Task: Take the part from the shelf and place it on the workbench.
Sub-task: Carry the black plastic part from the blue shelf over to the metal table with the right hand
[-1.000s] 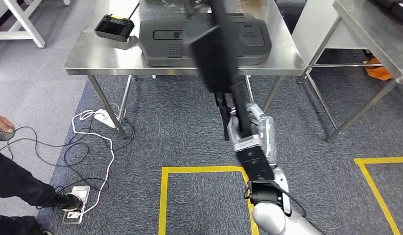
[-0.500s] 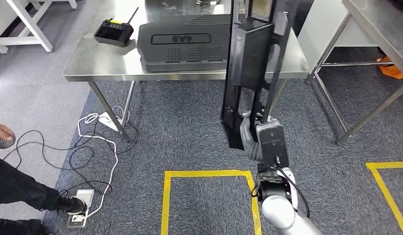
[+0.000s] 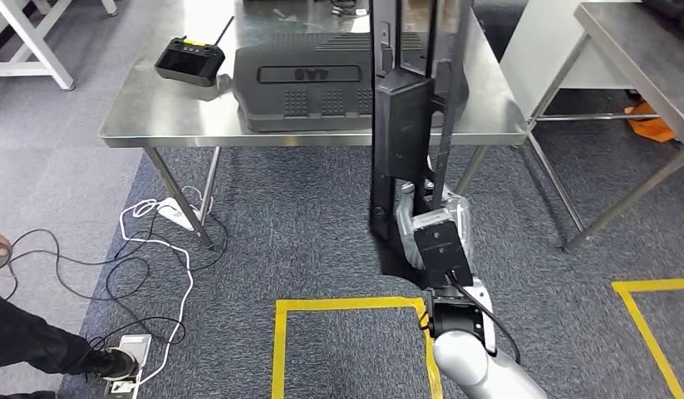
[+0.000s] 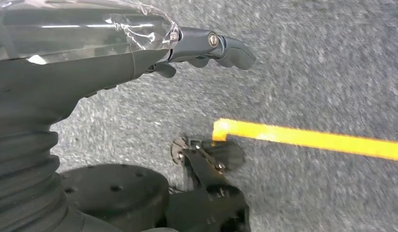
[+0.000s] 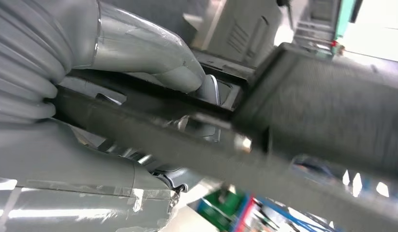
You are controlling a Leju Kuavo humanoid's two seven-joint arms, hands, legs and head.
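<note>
1. A steel bench (image 3: 189,125) stands ahead, carrying a black moulded case (image 3: 313,83) and a handheld controller (image 3: 187,62).
2. The long black part (image 3: 402,141) rises upright before the bench, off the carpet.
3. The right hand (image 3: 421,224) grips its lower end.
4. The left hand (image 4: 206,46) hangs over the carpet, fingers loose, holding nothing.

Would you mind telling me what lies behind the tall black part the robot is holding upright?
Behind the tall black plastic part, gripped by the right hand, stands the steel workbench bearing a large black moulded cover. The cover's right end and the bench edge there show past the part.
</note>
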